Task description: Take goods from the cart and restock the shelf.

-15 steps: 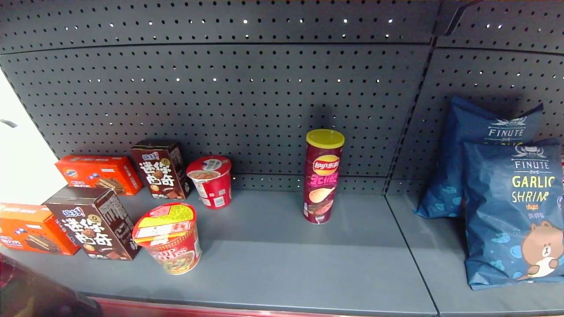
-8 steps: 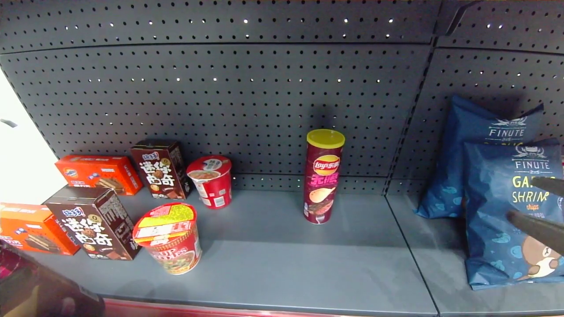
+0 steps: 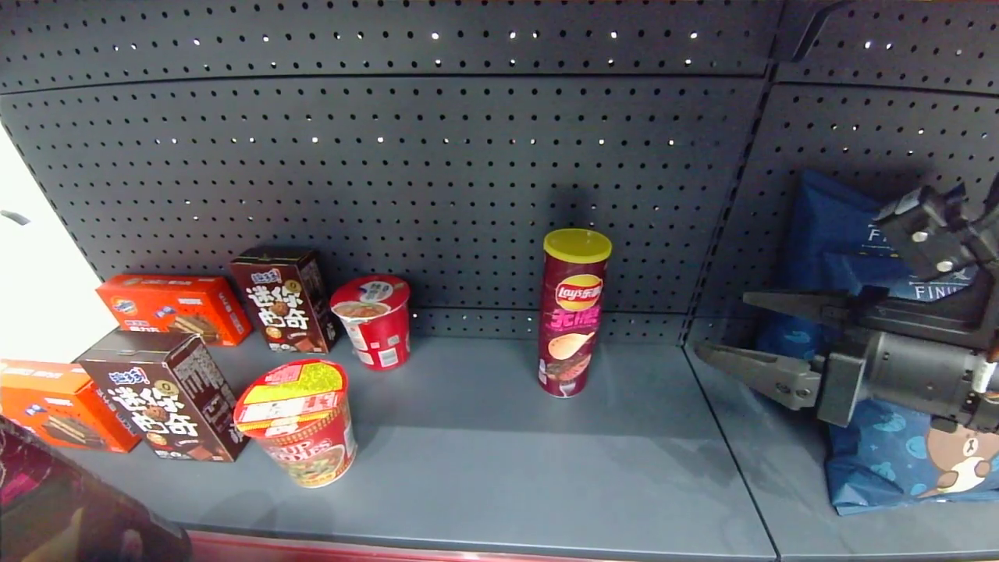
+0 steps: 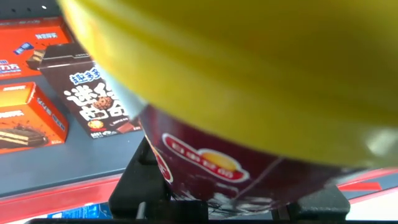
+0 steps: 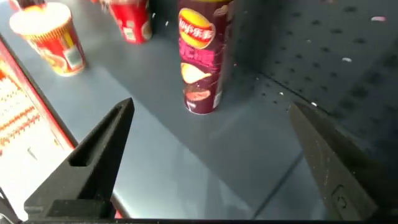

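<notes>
Gripping one chip can at the shelf front, facing another.

Clamping the held chip can point(image 4: 236, 168), dark red with a yellow lid, in the left gripper point(image 4: 230, 202) at the lower left corner of the head frame, in front of the shelf point(image 3: 499, 476) edge and not yet on it. Hovering the right gripper point(image 3: 726, 325) at the right middle of the frame, spread wide and holding nothing, pointing left toward the standing chip can point(image 3: 574, 312) yet well apart from it, and partly covering the blue snack bags point(image 3: 897, 468) at the right edge. Showing that standing chip can upright at frame centre, near the pegboard back point(image 3: 468, 156), apart from other goods. Grouping at the left of the frame two cup noodles point(image 3: 300, 425), two brown boxes point(image 3: 168, 406) and two orange boxes point(image 3: 175, 304).
</notes>
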Controlling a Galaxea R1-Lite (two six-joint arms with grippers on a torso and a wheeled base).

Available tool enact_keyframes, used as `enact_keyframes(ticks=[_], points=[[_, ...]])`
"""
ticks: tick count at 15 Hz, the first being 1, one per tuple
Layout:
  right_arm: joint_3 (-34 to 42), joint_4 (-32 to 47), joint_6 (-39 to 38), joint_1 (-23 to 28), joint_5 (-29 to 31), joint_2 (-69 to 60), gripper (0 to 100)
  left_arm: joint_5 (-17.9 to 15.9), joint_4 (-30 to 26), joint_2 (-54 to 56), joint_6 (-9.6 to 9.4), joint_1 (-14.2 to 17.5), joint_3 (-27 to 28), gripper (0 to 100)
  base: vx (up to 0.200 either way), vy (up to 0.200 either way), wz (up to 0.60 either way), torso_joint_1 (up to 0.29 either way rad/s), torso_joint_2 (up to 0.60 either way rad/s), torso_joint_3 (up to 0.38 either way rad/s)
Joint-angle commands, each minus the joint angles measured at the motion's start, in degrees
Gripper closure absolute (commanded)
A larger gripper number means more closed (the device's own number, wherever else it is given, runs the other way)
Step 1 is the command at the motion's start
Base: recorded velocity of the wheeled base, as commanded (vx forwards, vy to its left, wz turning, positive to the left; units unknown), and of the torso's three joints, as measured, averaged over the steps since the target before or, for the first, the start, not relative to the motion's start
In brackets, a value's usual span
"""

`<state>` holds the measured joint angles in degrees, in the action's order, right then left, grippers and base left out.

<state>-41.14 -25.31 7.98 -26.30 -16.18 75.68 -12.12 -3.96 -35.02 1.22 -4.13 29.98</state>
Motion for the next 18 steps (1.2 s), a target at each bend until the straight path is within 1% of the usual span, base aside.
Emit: enact_keyframes(ticks=[1, 3, 5, 11, 13, 15, 18], points=[[-2.3, -1.9, 1.1, -0.2, -2.4, 6.4, 0, 0.1, 0.0, -0.1, 0.01, 0.0, -0.1, 100, 0.0, 0.0, 0.0, 0.0, 0.0, 0.0], [-2.3, -7.0, 1.2, 0.0, -6.4, 9.7, 0, 0.1, 0.0, -0.1, 0.1, 0.0, -0.1, 100, 0.0, 0.0, 0.0, 0.0, 0.0, 0.0], [-2.3, -10.6, 1.2, 0.3, -9.8, 12.5, 0, 0.1, 0.0, -0.1, 0.1, 0.0, -0.1, 100, 0.0, 0.0, 0.0, 0.0, 0.0, 0.0], [-4.8, -16.4, 1.2, 1.2, -19.3, 19.0, 0, 0.1, -0.2, 0.2, 0.01, 0.0, 0.0, 100, 0.0, 0.0, 0.0, 0.0, 0.0, 0.0], [-5.2, -17.5, 1.2, 2.7, -21.4, 20.9, 0, 0.1, -0.1, 0.2, 0.01, 0.0, 0.0, 100, 0.0, 0.0, 0.0, 0.0, 0.0, 0.0], [-6.7, -17.6, 1.2, 3.5, -21.9, 22.8, 0, 0.1, -0.3, 0.6, 0.01, 0.0, 0.0, 100, 0.0, 0.0, 0.0, 0.0, 0.0, 0.0], [-10.0, -17.6, 1.2, 3.4, -22.1, 26.4, 0, 0.1, -0.3, 0.7, -0.08, 0.0, -0.1, 100, 0.0, 0.0, 0.0, 0.0, 0.0, 0.0]])
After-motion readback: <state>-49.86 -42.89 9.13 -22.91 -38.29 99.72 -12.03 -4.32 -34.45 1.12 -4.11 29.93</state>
